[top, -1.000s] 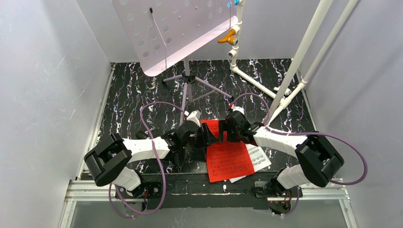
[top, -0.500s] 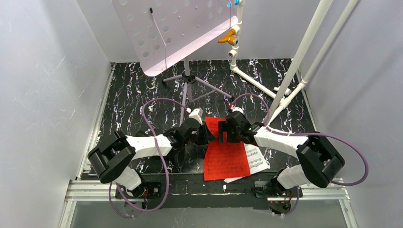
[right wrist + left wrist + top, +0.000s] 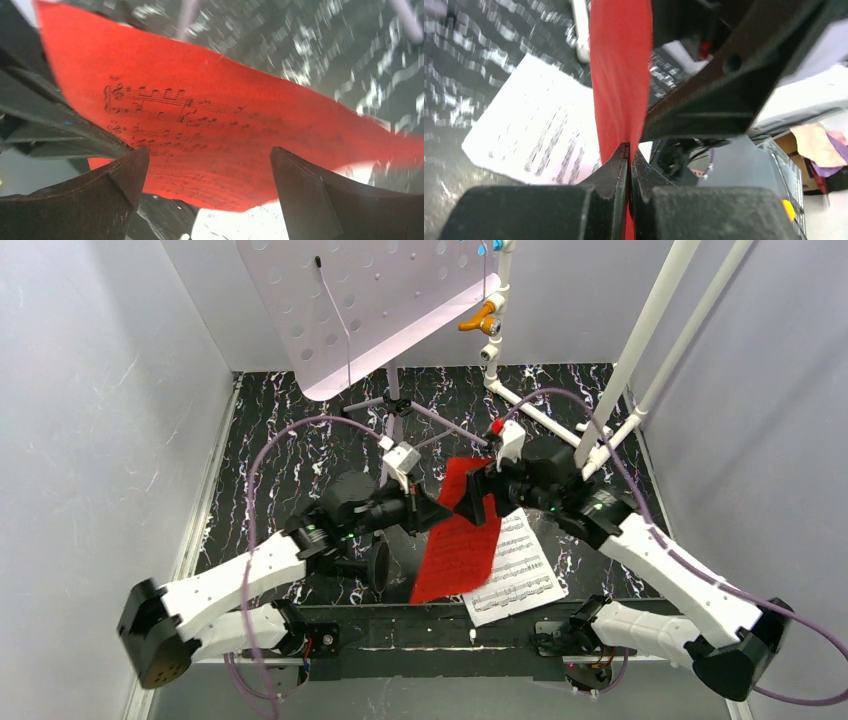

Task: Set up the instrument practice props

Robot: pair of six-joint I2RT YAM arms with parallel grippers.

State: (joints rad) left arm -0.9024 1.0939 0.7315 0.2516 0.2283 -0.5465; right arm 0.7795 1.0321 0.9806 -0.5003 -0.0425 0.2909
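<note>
My left gripper point(image 3: 438, 512) is shut on an edge of the red sheet-music page point(image 3: 455, 540) and holds it lifted and tilted above the table. The left wrist view shows the jaws point(image 3: 629, 147) pinched on the red page point(image 3: 619, 75). My right gripper point(image 3: 479, 500) is open at the page's upper right edge. Its fingers point(image 3: 125, 175) stand apart with the red page point(image 3: 225, 125) just beyond them. The white sheet-music page point(image 3: 518, 575) lies flat on the table and also shows in the left wrist view point(image 3: 534, 135). The lilac music stand point(image 3: 360, 300) stands at the back on tripod legs point(image 3: 400, 412).
A white pipe frame point(image 3: 640, 350) with an orange tap point(image 3: 482, 315) stands at the back right. A black round-based object point(image 3: 377, 565), perhaps the microphone stand, lies under my left arm. Grey walls close in on both sides of the black marbled table point(image 3: 270, 460).
Both arms have risen and moved toward the back. The red page has been lifted off the white page and now hangs tilted from my left gripper, leaving more of the white page uncovered.
</note>
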